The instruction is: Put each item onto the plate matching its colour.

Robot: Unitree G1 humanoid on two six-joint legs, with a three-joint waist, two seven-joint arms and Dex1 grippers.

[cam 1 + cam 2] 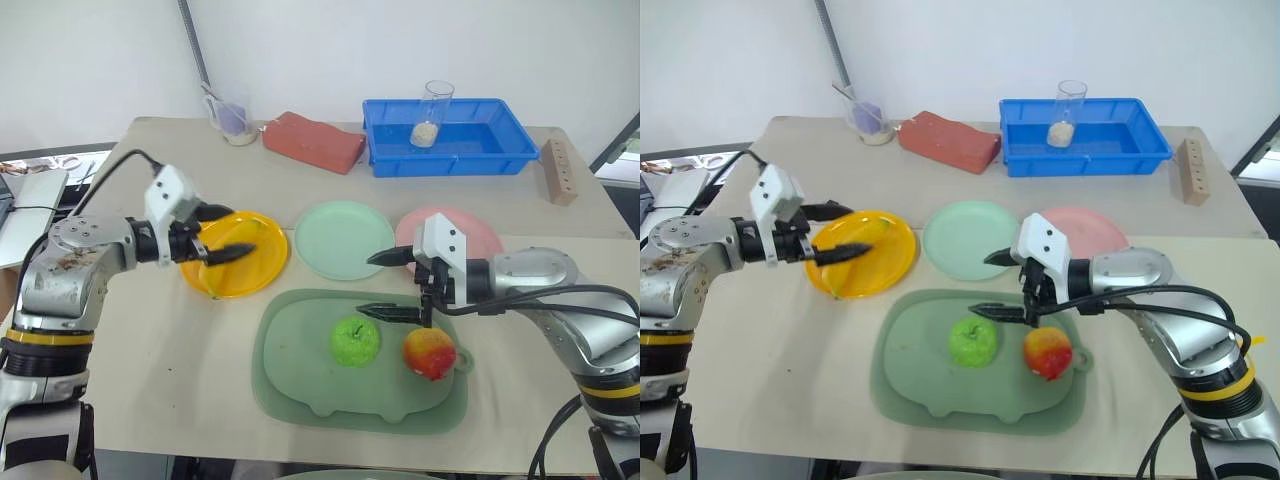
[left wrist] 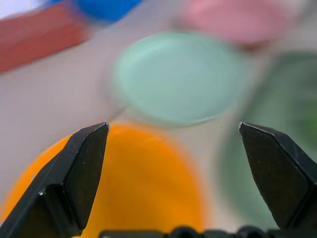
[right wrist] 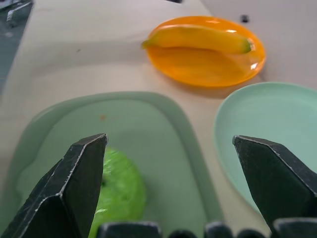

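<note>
where white walls meet, a beige table [image 1: 150, 330] stands.

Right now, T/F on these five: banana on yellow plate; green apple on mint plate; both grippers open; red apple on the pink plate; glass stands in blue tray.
1. The banana lies on the yellow plate. True.
2. The green apple sits on the mint plate. False: it is on the dull-green mat.
3. Left gripper and right gripper are open. True.
4. The red-and-yellow apple sits on the pink plate. False: on the mat.
5. A glass stands in the blue tray. True.
</note>
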